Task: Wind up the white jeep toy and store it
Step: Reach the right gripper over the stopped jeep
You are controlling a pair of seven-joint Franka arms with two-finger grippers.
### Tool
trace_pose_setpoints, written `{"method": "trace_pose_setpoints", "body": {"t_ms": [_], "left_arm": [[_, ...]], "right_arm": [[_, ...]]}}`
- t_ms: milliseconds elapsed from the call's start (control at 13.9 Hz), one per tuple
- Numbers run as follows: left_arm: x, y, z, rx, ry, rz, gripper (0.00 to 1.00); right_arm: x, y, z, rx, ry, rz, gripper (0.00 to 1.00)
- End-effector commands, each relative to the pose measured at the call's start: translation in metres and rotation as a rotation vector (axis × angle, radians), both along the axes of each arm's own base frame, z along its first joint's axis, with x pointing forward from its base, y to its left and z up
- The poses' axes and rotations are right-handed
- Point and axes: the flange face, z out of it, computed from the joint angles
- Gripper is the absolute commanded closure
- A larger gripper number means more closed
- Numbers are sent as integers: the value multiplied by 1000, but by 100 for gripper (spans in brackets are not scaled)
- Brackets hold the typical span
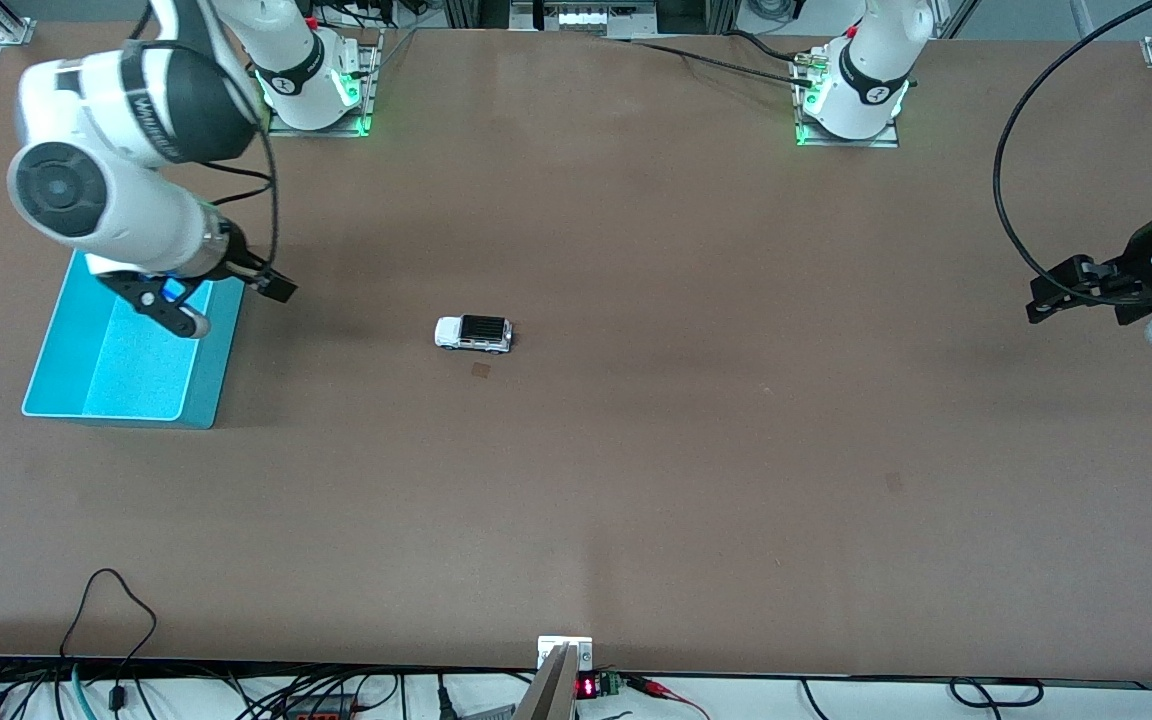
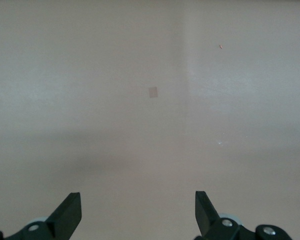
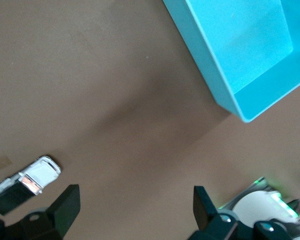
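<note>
The white jeep toy (image 1: 474, 333), with a black ribbed roof, stands on its wheels near the middle of the brown table. It also shows in the right wrist view (image 3: 29, 181). The teal bin (image 1: 136, 372) lies toward the right arm's end of the table and looks empty; it also shows in the right wrist view (image 3: 250, 45). My right gripper (image 1: 233, 303) is open and empty, up over the bin's edge on the jeep's side. My left gripper (image 1: 1041, 300) is open and empty over bare table at the left arm's end, and it also shows in the left wrist view (image 2: 138, 212).
A small square patch (image 1: 481, 370) lies on the table just nearer to the front camera than the jeep. Both arm bases (image 1: 316, 90) stand along the table's farthest edge. Cables run along the nearest edge.
</note>
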Motion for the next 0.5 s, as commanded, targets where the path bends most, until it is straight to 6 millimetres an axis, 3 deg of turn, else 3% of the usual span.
{"method": "trace_pose_setpoints", "body": {"t_ms": [0,144,431], "left_arm": [[3,1,0,-19,-6,1,0],[3,5,-3,-18,-2,6,0],[3,8,-5,-4,2,5,0]], "right_arm": [[-19,29,-22,-40,-54,-147,0],[-29,62,-40,-75,-62,-221,0],[-32,98,-63,-91,-123,-412,0]]}}
